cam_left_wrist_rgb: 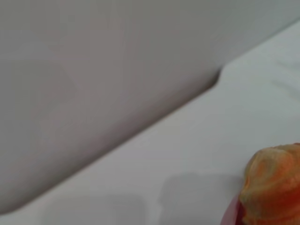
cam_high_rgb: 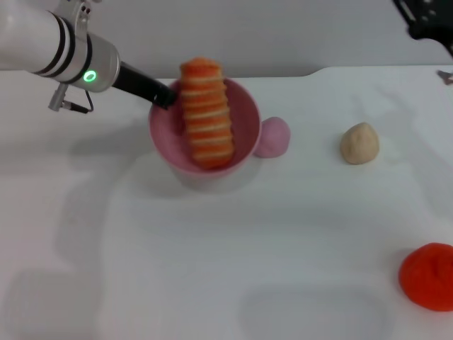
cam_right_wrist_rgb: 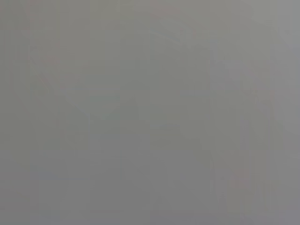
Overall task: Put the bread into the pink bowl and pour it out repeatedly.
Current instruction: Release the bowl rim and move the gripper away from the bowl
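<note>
White table against a plain grey wall.

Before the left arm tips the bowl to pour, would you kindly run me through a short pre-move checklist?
1. Bread inside the pink bowl: ok, leaning on the back rim, its top poking above the rim.
2. Left end effector at the bowl's rim: ok; firmness of grip: cannot tell.
3. Bowl lifted or resting on the table: cannot tell.
4. Landing space in front of the bowl: ok, bare table.
5. Pink peach-like fruit beside the bowl: not ok, very close.
6. Right end effector: partly in view.
</note>
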Robot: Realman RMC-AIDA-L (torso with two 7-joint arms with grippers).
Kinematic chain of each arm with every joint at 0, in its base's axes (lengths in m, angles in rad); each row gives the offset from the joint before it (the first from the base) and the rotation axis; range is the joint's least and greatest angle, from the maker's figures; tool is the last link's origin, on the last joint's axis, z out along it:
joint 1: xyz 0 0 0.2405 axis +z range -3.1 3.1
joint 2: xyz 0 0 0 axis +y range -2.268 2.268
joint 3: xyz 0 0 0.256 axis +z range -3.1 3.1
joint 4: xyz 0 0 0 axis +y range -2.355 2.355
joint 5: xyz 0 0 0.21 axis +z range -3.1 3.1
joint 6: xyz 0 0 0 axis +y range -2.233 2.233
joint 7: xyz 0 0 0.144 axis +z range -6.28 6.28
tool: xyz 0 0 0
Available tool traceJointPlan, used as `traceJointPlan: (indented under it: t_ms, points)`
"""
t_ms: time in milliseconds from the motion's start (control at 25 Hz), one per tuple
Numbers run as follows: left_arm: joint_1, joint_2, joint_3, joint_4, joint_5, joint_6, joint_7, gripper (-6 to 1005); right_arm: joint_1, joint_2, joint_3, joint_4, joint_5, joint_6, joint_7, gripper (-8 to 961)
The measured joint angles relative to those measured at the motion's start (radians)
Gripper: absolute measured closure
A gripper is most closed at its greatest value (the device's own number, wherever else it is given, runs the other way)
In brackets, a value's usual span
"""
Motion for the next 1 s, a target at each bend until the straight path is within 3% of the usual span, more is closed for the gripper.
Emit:
traceJointPlan:
  t_ms: [400,1000]
  points:
    - [-0.011,0.005,0.002,0.014,0.030,0.178,-0.033,956,-0.027,-0.002,0.114,0.085,0.006,0.007,-0.033,418]
    - [0.005,-0.001,0.010,0.000,0.057,0.203,-0.038,956,-0.006,-0.007,0.118,0.113,0.002,0.008,-0.059,418]
